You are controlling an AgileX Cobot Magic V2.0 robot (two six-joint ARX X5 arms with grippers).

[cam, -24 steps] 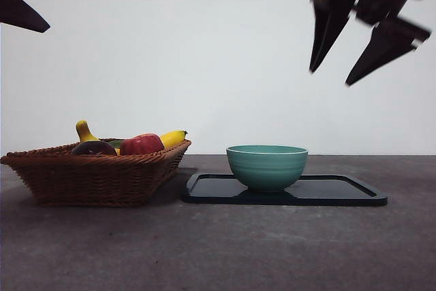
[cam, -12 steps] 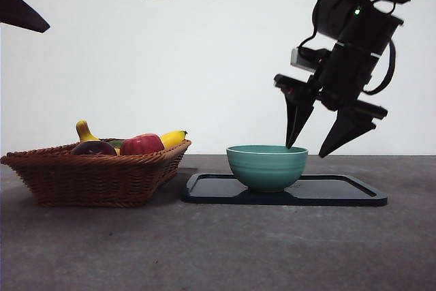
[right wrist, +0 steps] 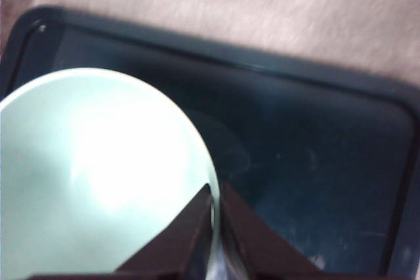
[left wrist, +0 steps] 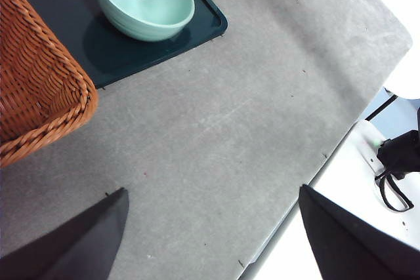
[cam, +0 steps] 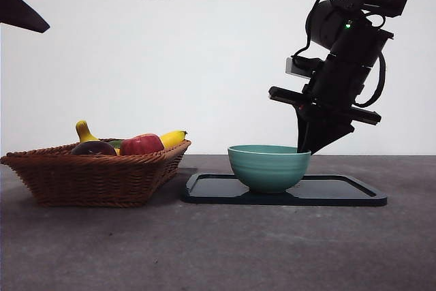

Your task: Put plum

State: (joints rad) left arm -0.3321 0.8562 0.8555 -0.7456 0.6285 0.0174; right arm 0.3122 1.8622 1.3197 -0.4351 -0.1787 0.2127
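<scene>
Your right gripper [right wrist: 215, 211] pinches the green bowl's [cam: 268, 166] rim on the dark tray [cam: 340, 192]; your left gripper [left wrist: 213, 227] waits, jaws spread wide. The plum [cam: 93, 148] lies in the basket [cam: 88, 175].

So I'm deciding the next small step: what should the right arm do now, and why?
Probably lift or drag the bowl gently: the right gripper has its jaws pinched on the bowl's rim, one inside and one outside. The bowl sits on the dark tray, and the plum lies in the basket, untouched. The left gripper waits open.
</scene>
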